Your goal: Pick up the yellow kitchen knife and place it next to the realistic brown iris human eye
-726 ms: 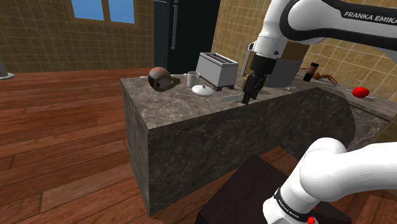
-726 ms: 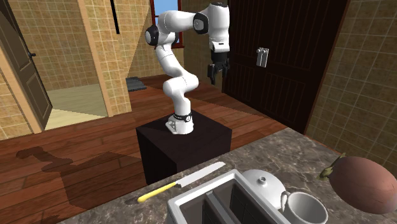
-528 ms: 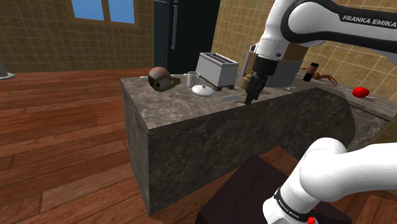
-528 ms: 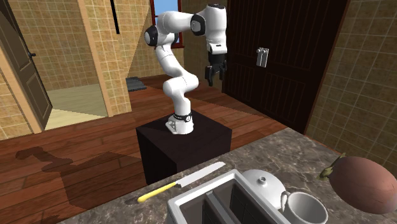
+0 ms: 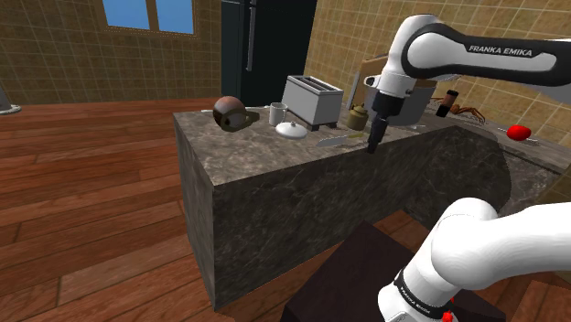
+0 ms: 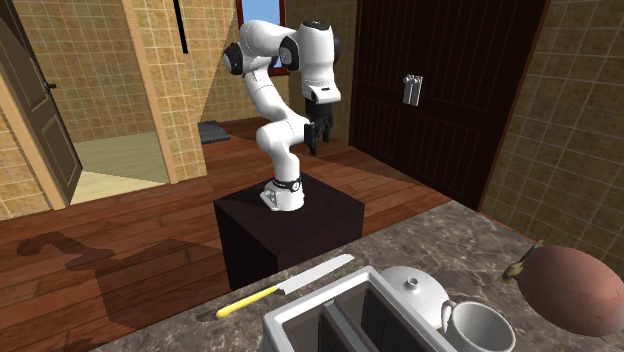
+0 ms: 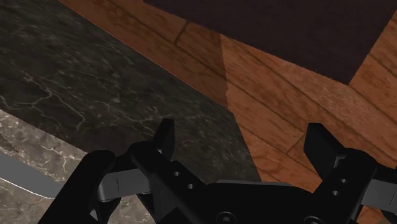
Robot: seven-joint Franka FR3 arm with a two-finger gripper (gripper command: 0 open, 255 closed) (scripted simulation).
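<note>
The knife lies flat on the dark marble counter, its yellow handle at one end and its grey blade running along the counter's edge. The brown eye sits at the counter's far end in the shoulder view, and looms at the second exterior view's lower right as a brown ball. My gripper hangs open and empty just off the counter's edge, nearer the knife's blade than its handle. In the wrist view the gripper looks down past the counter's side at the floor, with the blade beside one finger.
A toaster, a white cup and a white lid stand between knife and eye. A grey pot and a red thing lie further right. My dark stand sits on the wood floor below.
The arm has swung toward the shoulder view's right and lowered, the gripper still just past the counter's edge. The fingers stay open; the knife has not moved.
</note>
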